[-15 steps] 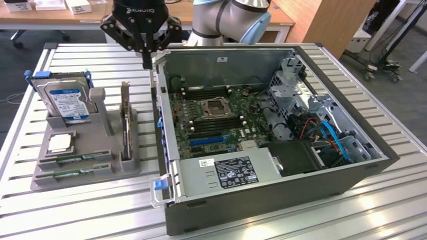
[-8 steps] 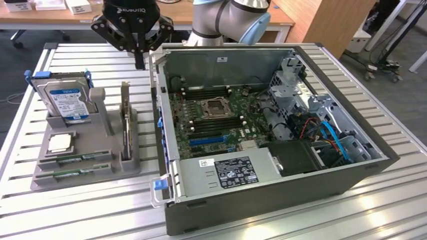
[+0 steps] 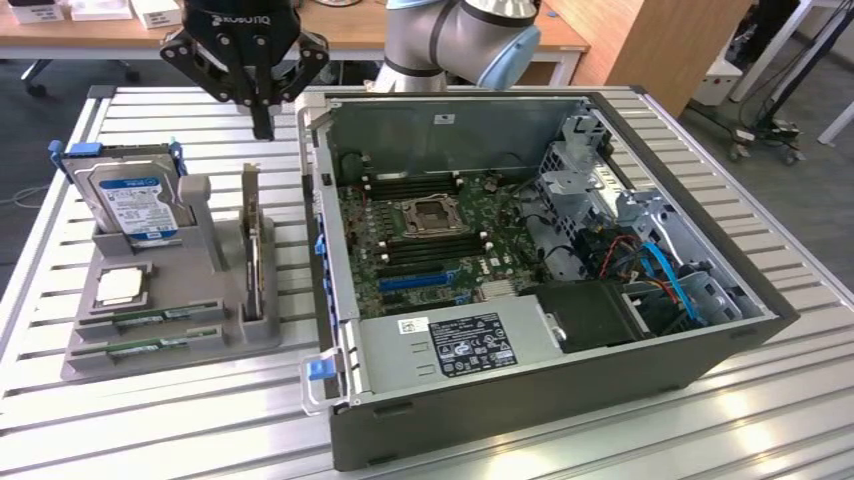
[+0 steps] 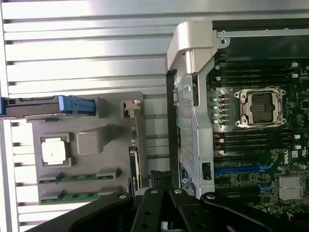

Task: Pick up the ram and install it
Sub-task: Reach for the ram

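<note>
One black claw [image 3: 263,122], fingers shut together, gripping nothing. It hangs above the gap just right of one grey plastic holder tray [image 3: 200,285] on the exterior view's left. Two ram sticks [image 3: 150,318], long thin green circuit boards with small dark chips, stand on edge side by side in slots at the tray's near end, well apart from the claw. Also on the tray:
- one upright expansion card [image 3: 250,235] along the tray's right side
- one silver hard drive with blue label [image 3: 134,205], standing in a blue caddy
- one square silver processor chip [image 3: 120,287], lying flat

One open dark-grey computer case [image 3: 534,400] sits just right of the tray, with a green motherboard [image 3: 400,250] inside. All of it is on a slatted aluminium worktop [image 3: 160,430].
</note>
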{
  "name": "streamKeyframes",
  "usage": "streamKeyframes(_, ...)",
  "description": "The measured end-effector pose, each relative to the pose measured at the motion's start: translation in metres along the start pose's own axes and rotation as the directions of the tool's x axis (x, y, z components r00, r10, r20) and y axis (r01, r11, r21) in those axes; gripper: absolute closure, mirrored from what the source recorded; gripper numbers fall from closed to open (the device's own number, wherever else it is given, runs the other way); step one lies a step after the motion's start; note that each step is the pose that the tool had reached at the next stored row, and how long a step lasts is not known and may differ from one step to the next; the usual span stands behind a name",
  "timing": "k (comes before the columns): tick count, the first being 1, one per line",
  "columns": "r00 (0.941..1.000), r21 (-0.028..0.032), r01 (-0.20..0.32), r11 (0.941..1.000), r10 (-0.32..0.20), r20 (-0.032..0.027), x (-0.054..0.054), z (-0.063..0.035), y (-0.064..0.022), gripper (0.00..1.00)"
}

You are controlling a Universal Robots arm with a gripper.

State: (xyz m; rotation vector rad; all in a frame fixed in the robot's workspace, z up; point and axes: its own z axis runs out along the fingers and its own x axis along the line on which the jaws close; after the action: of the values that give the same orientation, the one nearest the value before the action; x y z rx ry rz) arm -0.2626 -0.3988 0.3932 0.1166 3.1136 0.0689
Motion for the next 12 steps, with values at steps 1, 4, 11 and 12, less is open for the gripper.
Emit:
streamKeyframes(1,1.0,0.0,0.0,1.0,0.0,-0.0001,0.002,-0.0001,-0.0001,0.9)
streamKeyframes(4,1.0,0.0,0.0,1.0,0.0,-0.0001,0.007,-0.0002,-0.0005,0.9)
streamKeyframes(11,1.0,0.0,0.0,1.0,0.0,0.0,0.021,-0.0006,-0.0015,0.9)
streamKeyframes(12,1.0,0.0,0.0,1.0,0.0,0.0,0.023,-0.0006,-0.0017,0.9)
